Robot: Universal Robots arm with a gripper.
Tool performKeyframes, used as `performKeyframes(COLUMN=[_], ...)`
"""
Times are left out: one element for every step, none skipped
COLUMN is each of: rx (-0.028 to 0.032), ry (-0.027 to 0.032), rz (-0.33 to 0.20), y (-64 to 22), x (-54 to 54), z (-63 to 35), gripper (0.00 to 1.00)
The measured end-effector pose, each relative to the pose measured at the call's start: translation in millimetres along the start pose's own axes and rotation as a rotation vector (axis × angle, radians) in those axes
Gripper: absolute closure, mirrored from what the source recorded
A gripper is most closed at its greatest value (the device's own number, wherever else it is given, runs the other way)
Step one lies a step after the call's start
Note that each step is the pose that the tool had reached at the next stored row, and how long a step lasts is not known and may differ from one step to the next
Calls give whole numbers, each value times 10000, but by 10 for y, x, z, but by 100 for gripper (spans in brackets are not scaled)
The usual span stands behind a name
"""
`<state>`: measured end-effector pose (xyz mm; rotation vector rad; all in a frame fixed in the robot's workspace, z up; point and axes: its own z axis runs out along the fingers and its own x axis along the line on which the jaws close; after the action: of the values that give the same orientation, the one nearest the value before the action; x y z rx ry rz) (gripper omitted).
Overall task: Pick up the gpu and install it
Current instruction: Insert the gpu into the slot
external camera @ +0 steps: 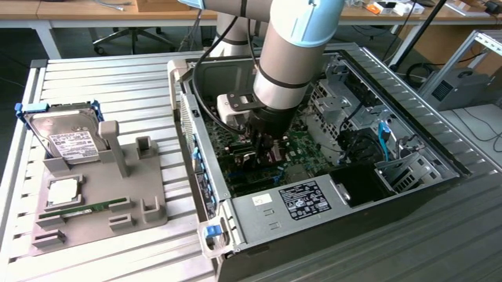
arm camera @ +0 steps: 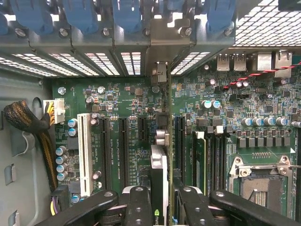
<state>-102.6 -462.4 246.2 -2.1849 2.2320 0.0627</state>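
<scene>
The exterior view shows the arm reaching down into the open case (external camera: 408, 141) on the table (external camera: 102, 76), with a hard drive (external camera: 67, 138) on a grey tray (external camera: 102, 205) apart. The wrist view shows the tool (arm camera: 162, 202) clamped on the gpu (arm camera: 160, 169), held edge-on between the fingers (arm camera: 138, 207), standing over the motherboard (arm camera: 127, 117) slots.

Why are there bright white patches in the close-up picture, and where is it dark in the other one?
In the wrist view, light shines through the case's vent grilles, so they glare white, while the gpu between the gripper fingers stays clear. In the exterior view, the arm shades the motherboard deep in the computer case.
</scene>
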Motion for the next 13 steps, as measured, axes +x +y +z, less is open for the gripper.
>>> performKeyframes(rx=[0, 0, 0, 0, 0, 0, 0, 0, 0, 0, 0, 0, 0], ry=[0, 0, 1, 0, 0, 0, 0, 0, 1, 0, 0, 0, 1], rz=[0, 0, 0, 0, 0, 0, 0, 0, 0, 0, 0, 0, 0], y=[0, 0, 0, 0, 0, 0, 0, 0, 0, 0, 0, 0, 0], x=[0, 0, 0, 0, 0, 0, 0, 0, 0, 0, 0, 0, 0], z=[0, 0, 0, 0, 0, 0, 0, 0, 0, 0, 0, 0, 0], gripper=[73, 73, 73, 73, 73, 73, 73, 73, 73, 73, 73, 73, 73])
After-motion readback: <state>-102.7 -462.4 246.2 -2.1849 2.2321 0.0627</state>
